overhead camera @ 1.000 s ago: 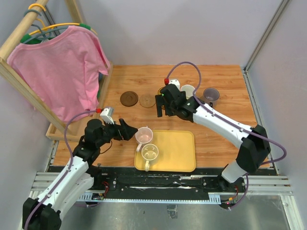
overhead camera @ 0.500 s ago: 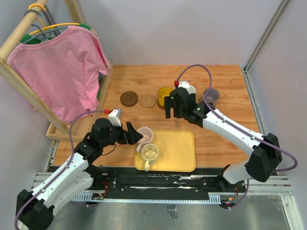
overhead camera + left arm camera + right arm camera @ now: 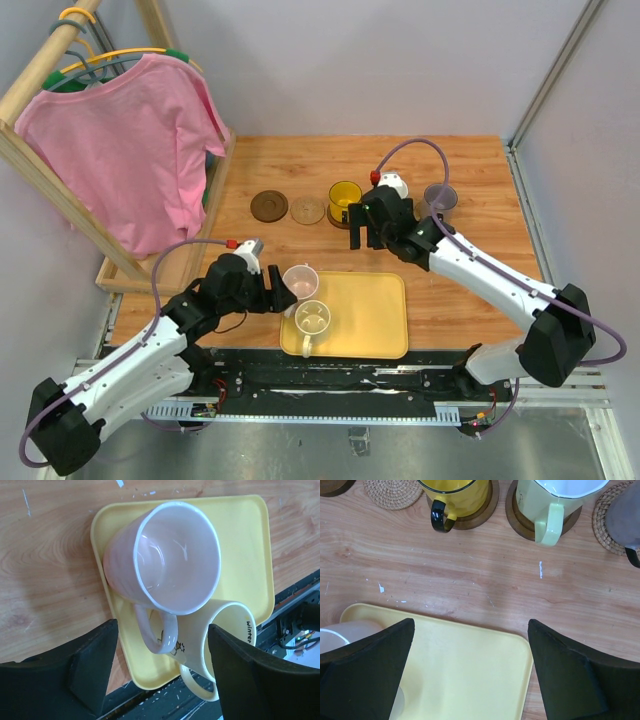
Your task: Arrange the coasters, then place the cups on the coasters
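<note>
A yellow tray [image 3: 370, 320] lies on the wooden counter [image 3: 280, 160], close to the arms. The pink cup [image 3: 165, 560] stands at the tray's far left corner, and the cream cup [image 3: 225, 635] is just beside it on the tray, nearer the counter's front edge. The left jaws are at the pink cup, standing apart on either side of its handle [image 3: 155, 630]. A gap shows between each finger and the handle, so they have hold of nothing. The right jaws hang wide open above bare counter between the tray and the row of coasters, with nothing between them. That row runs across the middle of the counter. At its left end are a dark brown coaster [image 3: 268, 206] and, just beside it, a tan woven coaster [image 3: 307, 210], both bare. Next comes the yellow cup [image 3: 455, 490] with a black handle, sitting on a dark ringed coaster [image 3: 480, 517]. After it the white-green cup [image 3: 555, 495] sits on another dark coaster [image 3: 515, 517], its handle turned toward the tray. At the right end the greyish purple cup [image 3: 440, 196] sits on a woven coaster [image 3: 599, 525]. At the counter's left edge a wooden rack [image 3: 40, 165] carries a pink shirt [image 3: 130, 150] on a hanger.
</note>
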{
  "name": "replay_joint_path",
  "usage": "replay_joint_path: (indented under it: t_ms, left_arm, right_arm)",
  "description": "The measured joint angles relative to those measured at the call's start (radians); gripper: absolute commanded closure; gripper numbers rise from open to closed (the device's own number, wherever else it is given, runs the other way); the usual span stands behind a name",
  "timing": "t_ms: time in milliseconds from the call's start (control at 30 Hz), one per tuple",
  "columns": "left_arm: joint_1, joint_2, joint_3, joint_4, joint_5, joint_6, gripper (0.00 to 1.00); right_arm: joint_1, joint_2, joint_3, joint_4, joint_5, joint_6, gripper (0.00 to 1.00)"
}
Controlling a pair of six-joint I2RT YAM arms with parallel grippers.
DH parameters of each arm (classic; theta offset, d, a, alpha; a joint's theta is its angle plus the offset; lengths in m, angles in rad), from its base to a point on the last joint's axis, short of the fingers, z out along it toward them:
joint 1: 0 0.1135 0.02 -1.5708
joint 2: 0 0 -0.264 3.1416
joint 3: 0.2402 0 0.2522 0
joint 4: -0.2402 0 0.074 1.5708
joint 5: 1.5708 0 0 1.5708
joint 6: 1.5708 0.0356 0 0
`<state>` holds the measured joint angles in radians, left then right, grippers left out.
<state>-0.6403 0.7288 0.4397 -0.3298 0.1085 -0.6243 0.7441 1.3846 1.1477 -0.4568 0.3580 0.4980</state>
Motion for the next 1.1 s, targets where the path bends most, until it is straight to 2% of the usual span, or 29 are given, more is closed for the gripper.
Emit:
replay_joint_path:
  t_ms: [400, 600, 733, 900, 1100]
  left_arm:
    - [-0.059, 0.06, 0.0, -0.003, -0.061, -0.04, 0.57]
    - [-0.072, 0.097, 0.0, 0.023, -0.071, -0.039, 0.62]
    - [-0.089, 0.11, 0.0, 0.04, -0.074, -0.038, 0.62]
    - [-0.117, 0.126, 0.0, 0.039, -0.087, -0.036, 0.49]
    - [-0.161, 0.157, 0.001, 0.026, -0.131, -0.035, 0.44]
  right_arm:
    - [-0.017, -0.001, -0.037, 0.019, -0.027, 0.0, 0.03]
    - [-0.017, -0.001, -0.045, 0.027, -0.037, 0.001, 0.03]
    - [-0.017, -0.008, -0.048, 0.027, -0.043, 0.001, 0.03]
    - [-0.017, -0.028, -0.058, 0.034, -0.044, 0.002, 0.03]
    - [-0.017, -0.04, -0.081, 0.037, -0.045, 0.006, 0.03]
